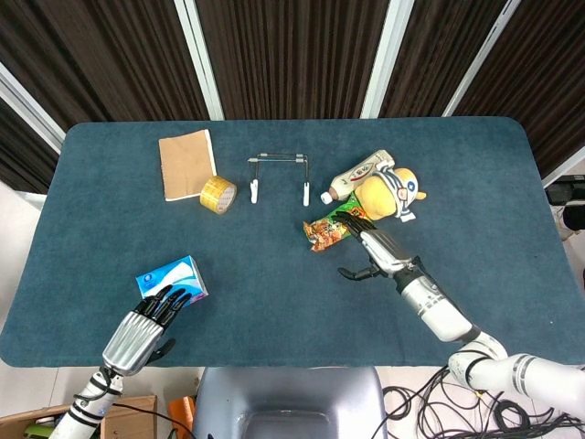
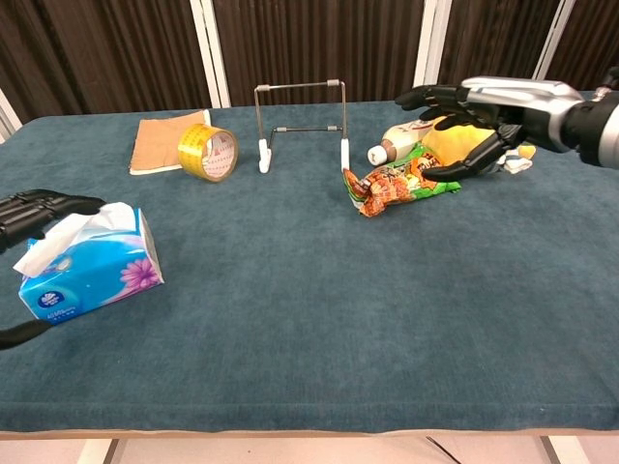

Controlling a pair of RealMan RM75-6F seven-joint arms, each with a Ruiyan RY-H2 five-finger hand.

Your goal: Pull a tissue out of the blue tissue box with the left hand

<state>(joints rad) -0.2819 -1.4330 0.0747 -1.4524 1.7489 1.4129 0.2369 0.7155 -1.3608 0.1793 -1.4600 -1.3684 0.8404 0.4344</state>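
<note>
Covering table [image 1: 274,302]: blue cloth | curtains [image 1: 292,55] behind | left hand [image 1: 137,331] fingers extended | right hand [image 2: 484,106] fingers spread

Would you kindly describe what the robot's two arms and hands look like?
Both hands, left and right, have glossy black segmented fingers and brushed silver metal backs. The right forearm is silver-grey with a black wrist band, then white further up; black cables trail below it.

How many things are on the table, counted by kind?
Tissue box: 1
Notebook: 1
Tape roll: 1
Metal rack: 1
Bottle: 1
Plush toy: 1
Snack bag: 1
Total: 7
</note>
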